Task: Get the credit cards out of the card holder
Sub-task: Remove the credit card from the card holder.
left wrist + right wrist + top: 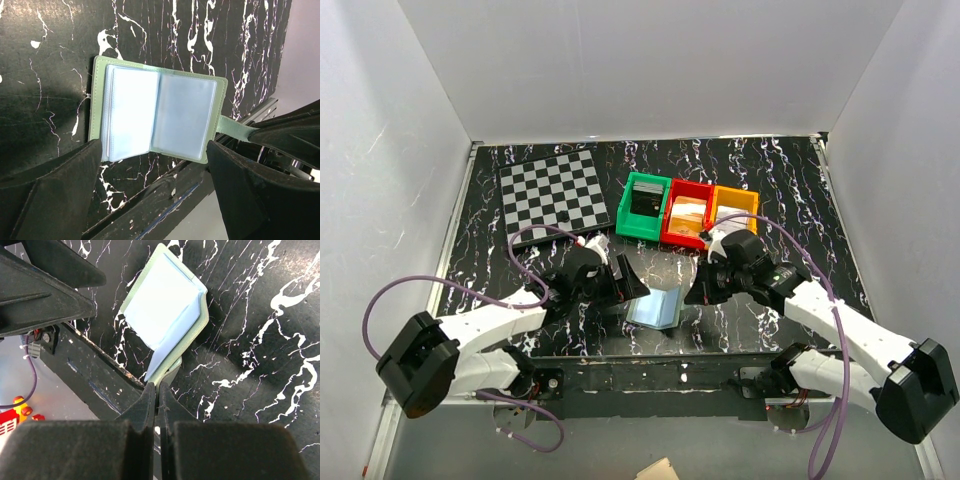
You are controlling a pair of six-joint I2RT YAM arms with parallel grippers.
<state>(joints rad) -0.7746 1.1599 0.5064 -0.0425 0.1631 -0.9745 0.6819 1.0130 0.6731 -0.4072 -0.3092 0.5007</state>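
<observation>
Your right claw (157, 390) is clenched on the snap tab (169, 374) of the holder (165, 310), holding it up by that strip near the front edge of the table (260, 340). Your left claw (154, 144) is spread wide with nothing in it, one finger (60, 190) to each side of the holder's near end; whether either finger touches it you cannot tell. The holder hangs open above the table between the two claws, pale blue pockets up, with an inner leaf tilted up off the cover. So the opening step looks done. The pulling is not: no card shows loose on the table or in either claw, and the pockets look too uniform to say which ones hold cards. By my reading, all the cards are yet to come out.
</observation>
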